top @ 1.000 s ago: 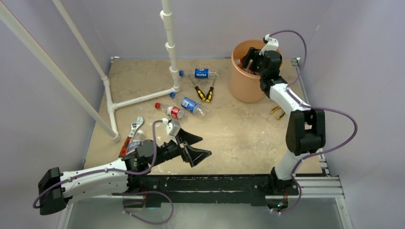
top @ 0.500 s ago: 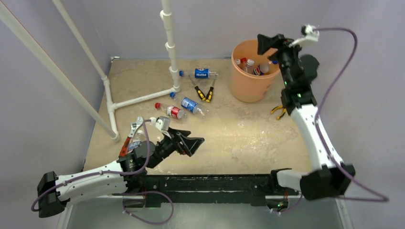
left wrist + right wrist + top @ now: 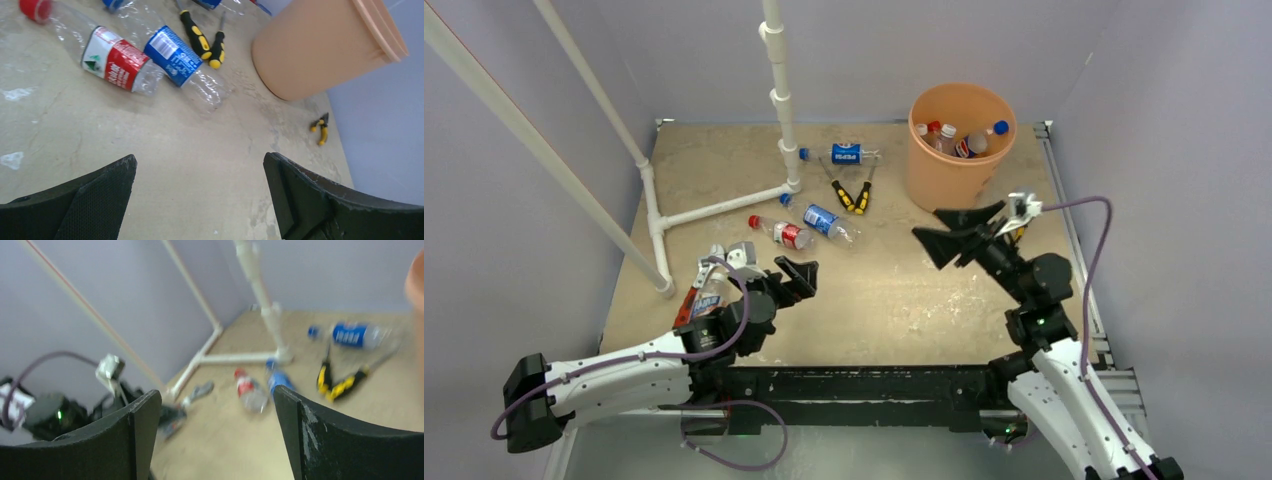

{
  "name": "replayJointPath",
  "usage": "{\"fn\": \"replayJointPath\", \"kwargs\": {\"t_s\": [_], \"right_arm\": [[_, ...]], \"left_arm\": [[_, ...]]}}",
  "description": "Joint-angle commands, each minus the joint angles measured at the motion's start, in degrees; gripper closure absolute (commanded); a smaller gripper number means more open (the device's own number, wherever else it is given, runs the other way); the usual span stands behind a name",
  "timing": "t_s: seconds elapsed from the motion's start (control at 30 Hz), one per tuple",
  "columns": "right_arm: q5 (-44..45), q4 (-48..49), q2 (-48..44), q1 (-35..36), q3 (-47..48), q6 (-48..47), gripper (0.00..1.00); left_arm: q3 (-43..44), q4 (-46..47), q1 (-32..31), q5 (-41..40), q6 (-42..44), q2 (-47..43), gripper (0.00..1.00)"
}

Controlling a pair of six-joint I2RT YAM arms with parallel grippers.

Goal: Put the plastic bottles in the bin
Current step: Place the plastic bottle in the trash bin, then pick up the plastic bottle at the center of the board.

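I see the left jaws spread wide and empty, low over the tabletop (image 3: 904,290) at about 7 o'clock. The right jaws are also spread and hold nothing, at about 4 o'clock. The bin (image 3: 944,185) stands at 1 o'clock with several plastic bottles (image 3: 959,142) inside. A red-label bottle (image 3: 784,233) and a blue-label bottle (image 3: 824,220) lie side by side near 11 o'clock. A second blue-label bottle (image 3: 848,154) lies at 12 o'clock, near the screwdrivers (image 3: 852,196).

Pipe frame (image 3: 724,205) leftward (open tabletop (image 3: 904,300) rightward)
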Motion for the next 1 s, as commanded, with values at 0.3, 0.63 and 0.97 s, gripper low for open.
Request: {"fn": "replayJointPath", "kwargs": {"t_s": [0.3,0.63,0.97], "right_arm": [[-0.2,0.0,-7.7,4.6,-20.8,6.0,0.15],[-0.2,-1.7,-10.2,4.7,-24.2,5.1,0.15],[-0.8,-1.2,-9.6,4.7,-24.0,3.7,0.15]], "left_arm": [[17.0,-6.5,16.3,10.1,0.1,20.2,0.01],[18.8,-4.8,30.6,20.3,-12.6,33.5,0.03],[25.7,-11.7,37.8,21.6,-21.9,40.7,0.03]]}}
